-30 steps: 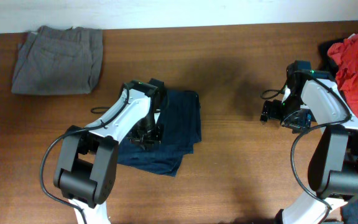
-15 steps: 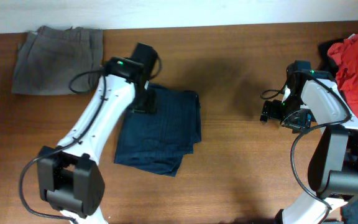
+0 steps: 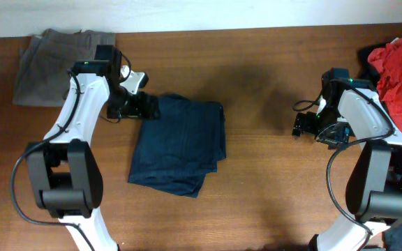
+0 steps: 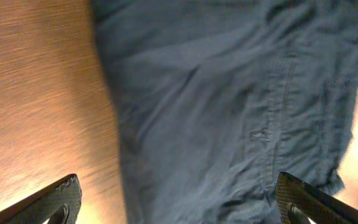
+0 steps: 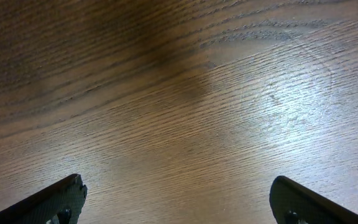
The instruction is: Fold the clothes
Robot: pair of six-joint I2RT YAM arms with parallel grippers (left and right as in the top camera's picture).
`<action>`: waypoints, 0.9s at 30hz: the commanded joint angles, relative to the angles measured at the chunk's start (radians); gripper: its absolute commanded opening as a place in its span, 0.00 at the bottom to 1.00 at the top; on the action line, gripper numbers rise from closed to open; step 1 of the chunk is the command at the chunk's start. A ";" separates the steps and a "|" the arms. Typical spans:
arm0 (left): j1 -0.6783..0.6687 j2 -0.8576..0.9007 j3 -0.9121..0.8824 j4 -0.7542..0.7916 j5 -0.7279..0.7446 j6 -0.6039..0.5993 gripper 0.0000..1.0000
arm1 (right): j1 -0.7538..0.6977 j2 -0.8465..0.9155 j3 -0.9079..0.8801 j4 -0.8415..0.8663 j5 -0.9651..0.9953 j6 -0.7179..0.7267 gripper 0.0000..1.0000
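Brown wooden table (image 3: 271,188). The navy trousers (image 3: 180,143) lie left of centre in a folded, slightly ragged bundle. The grey trousers (image 3: 65,66) sit flat at the back-left, and the red garment (image 3: 400,63) is heaped far right. The left gripper (image 3: 149,106) is at the navy bundle's top-left edge, fingers spread wide, holding nothing. The right gripper (image 3: 300,127) is equally wide over bare wood. I'd say this fold's nearly done, and the next move needs a clean pinch on that edge.

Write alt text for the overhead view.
Folded navy trousers lie on a wooden table, the left gripper at their upper-left corner. Grey trousers lie far left, a red garment far right, near the right gripper.
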 commanded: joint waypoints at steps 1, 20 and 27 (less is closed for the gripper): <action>0.040 0.078 -0.008 0.001 0.155 0.132 0.99 | -0.003 -0.028 0.014 -0.003 -0.001 -0.006 0.99; 0.078 0.187 -0.113 -0.039 0.180 0.132 0.99 | -0.003 -0.028 0.014 -0.003 -0.001 -0.006 0.99; 0.070 0.187 -0.232 0.014 0.288 0.166 0.98 | -0.003 -0.028 0.014 -0.003 -0.001 -0.006 0.99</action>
